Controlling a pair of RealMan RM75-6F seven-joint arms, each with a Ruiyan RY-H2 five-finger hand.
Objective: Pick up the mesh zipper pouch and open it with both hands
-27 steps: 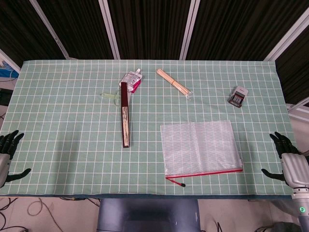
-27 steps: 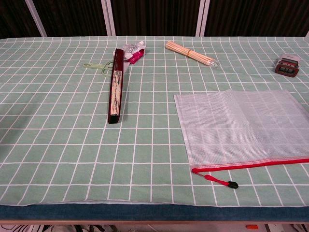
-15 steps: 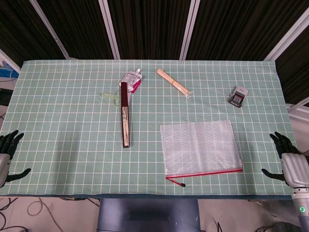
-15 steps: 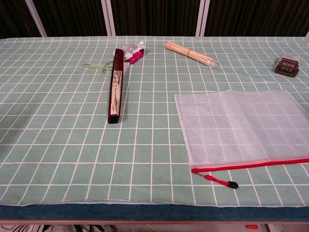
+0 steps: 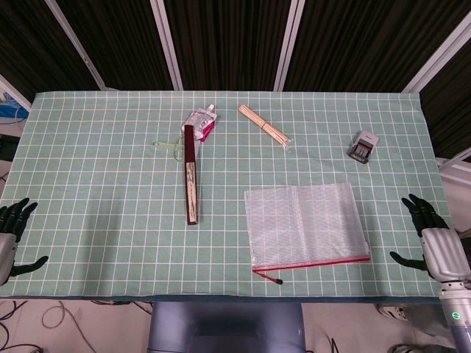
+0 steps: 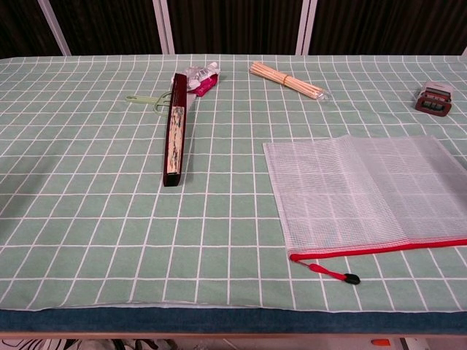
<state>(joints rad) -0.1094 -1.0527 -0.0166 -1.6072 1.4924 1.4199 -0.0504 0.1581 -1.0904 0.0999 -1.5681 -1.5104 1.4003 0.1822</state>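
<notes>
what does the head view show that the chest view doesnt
Only the head view shows the two hands: the left hand at the table's left edge and the right hand at its right edge, both empty with fingers apart. It also shows the whole green gridded table and the pouch's right end.

The chest view shows no object the head view lacks; it only gives a closer look at the zipper pull.

Both show the mesh zipper pouch lying flat, the closed folding fan, the bundle of sticks, the small packet and the stamp.
</notes>
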